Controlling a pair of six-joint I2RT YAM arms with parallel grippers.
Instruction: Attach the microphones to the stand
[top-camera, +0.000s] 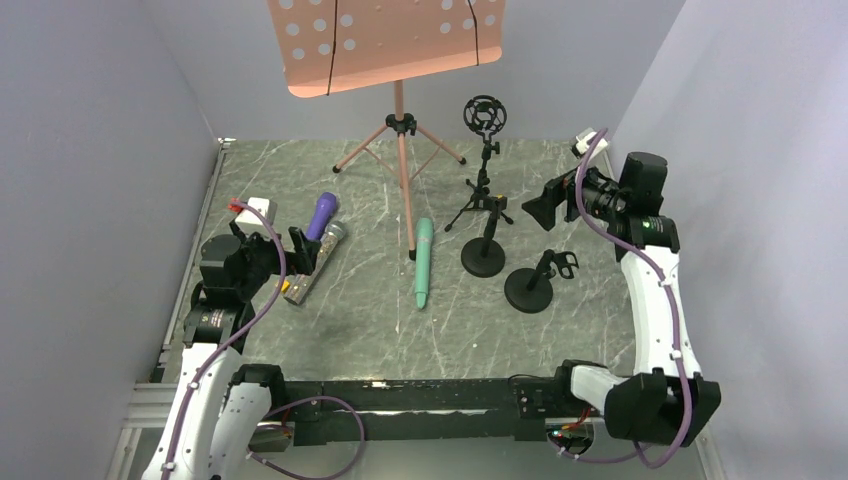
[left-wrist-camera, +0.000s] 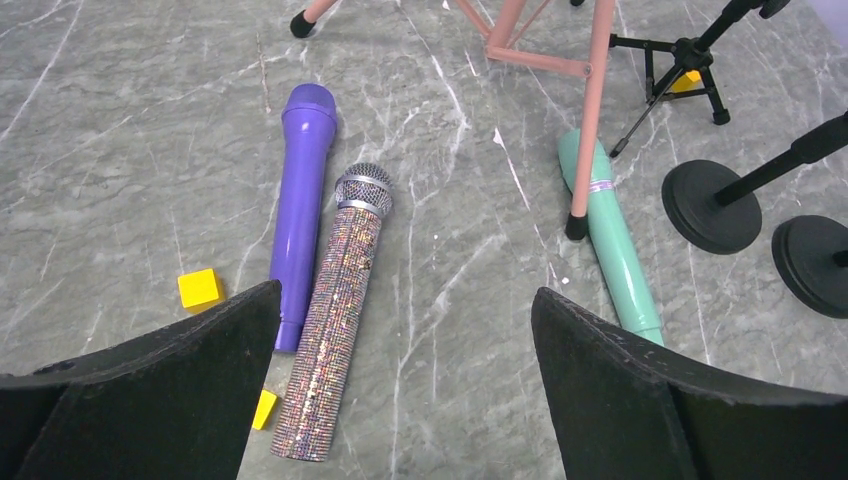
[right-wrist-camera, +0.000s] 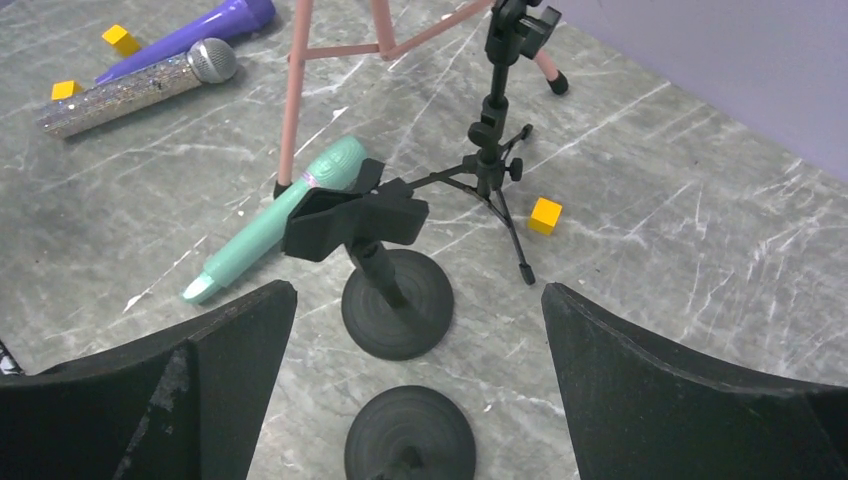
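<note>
Three microphones lie flat on the marble table. The purple one (top-camera: 322, 215) (left-wrist-camera: 300, 200) and the glittery silver one (top-camera: 318, 262) (left-wrist-camera: 335, 320) rest side by side at the left. The mint green one (top-camera: 424, 262) (right-wrist-camera: 275, 225) lies mid-table. Two round-base stands (top-camera: 484, 255) (top-camera: 530, 288) and a tripod stand (top-camera: 483, 190) with a black ring mount are at the right. My left gripper (top-camera: 272, 245) (left-wrist-camera: 405, 290) hangs open over the silver microphone's right side. My right gripper (top-camera: 545, 208) (right-wrist-camera: 418, 287) is open above the round bases (right-wrist-camera: 397, 300), holding nothing.
A pink music stand (top-camera: 400, 140) has its tripod legs at the table's back centre, one foot touching the green microphone. Small yellow cubes (left-wrist-camera: 199, 288) (right-wrist-camera: 545, 214) lie near the microphones and the tripod stand. Grey walls close in the left, back and right.
</note>
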